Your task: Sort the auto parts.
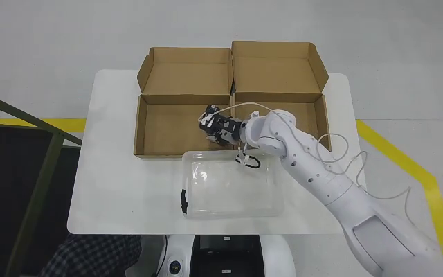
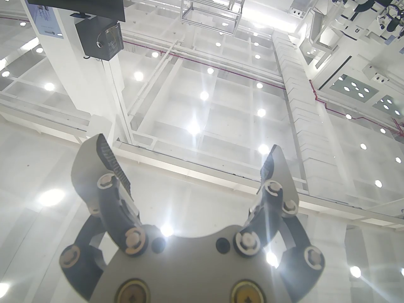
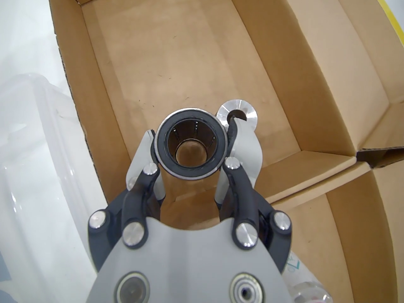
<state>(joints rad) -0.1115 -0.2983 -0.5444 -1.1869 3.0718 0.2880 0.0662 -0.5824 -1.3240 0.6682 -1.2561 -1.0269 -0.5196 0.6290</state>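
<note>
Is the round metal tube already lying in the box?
No, not yet. The right gripper holds the linear bearing between its fingers above the cardboard box.

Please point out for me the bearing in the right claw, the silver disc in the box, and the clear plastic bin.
bearing (image 3: 163, 146), right wrist view, black end ring.
silver disc (image 3: 247, 111), right wrist view, flat top face.
clear plastic bin (image 1: 235, 194), top view, bare floor.
</note>
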